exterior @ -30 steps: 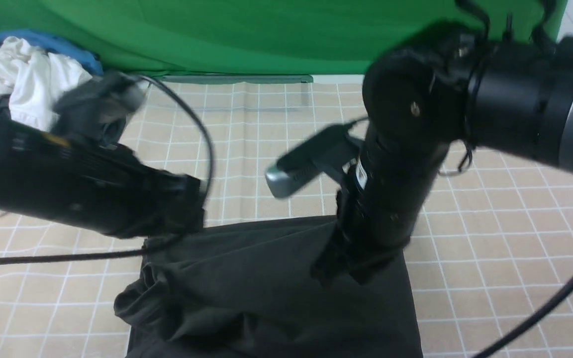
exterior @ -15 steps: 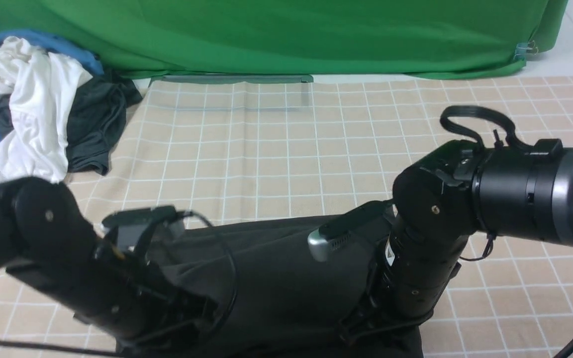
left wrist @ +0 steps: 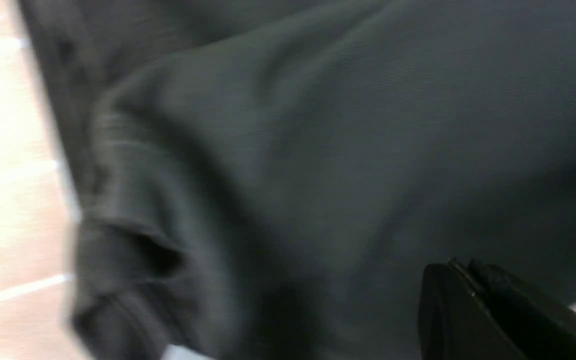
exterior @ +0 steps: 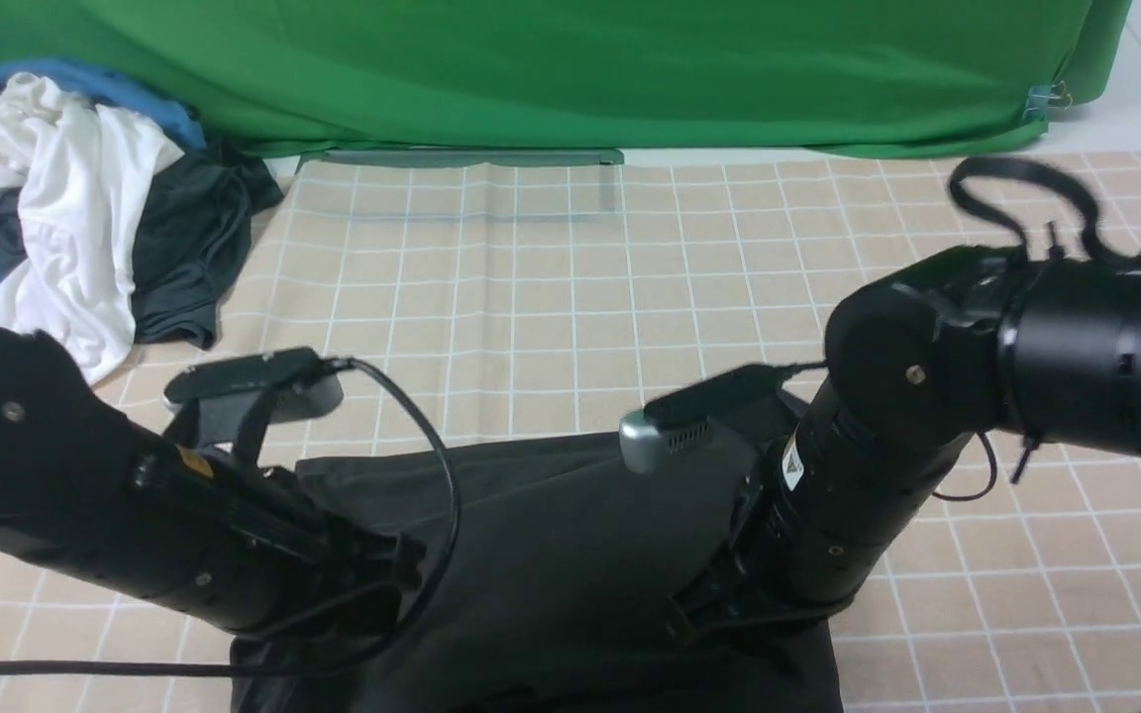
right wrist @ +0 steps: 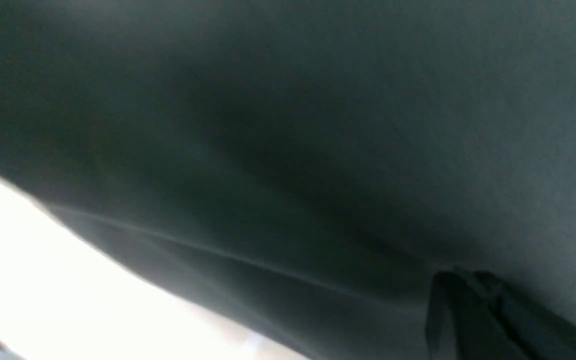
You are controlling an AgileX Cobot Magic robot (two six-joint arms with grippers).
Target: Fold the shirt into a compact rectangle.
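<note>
The very dark shirt (exterior: 551, 535) lies at the near middle of the checked cloth, its far edge straight and its near part running out of the front view. My left gripper (exterior: 387, 572) is low on the shirt's left side. In the left wrist view the left gripper (left wrist: 460, 265) has its jaws shut with nothing between them, over the dark shirt (left wrist: 318, 125). My right gripper (exterior: 697, 614) is down on the shirt's right side. The right wrist view shows the right gripper (right wrist: 465, 276) equally shut, with the shirt (right wrist: 318, 125) filling most of the picture. No logo or collar shows.
A heap of white clothes (exterior: 55, 188), blue cloth and a smaller dark grey garment (exterior: 189, 248) lies at the far left. A green backdrop (exterior: 570, 69) hangs behind the beige checked tablecloth (exterior: 551, 297). The left arm's cable (exterior: 437, 475) loops over the shirt.
Both arms have come down from high over the table to low on the shirt.
</note>
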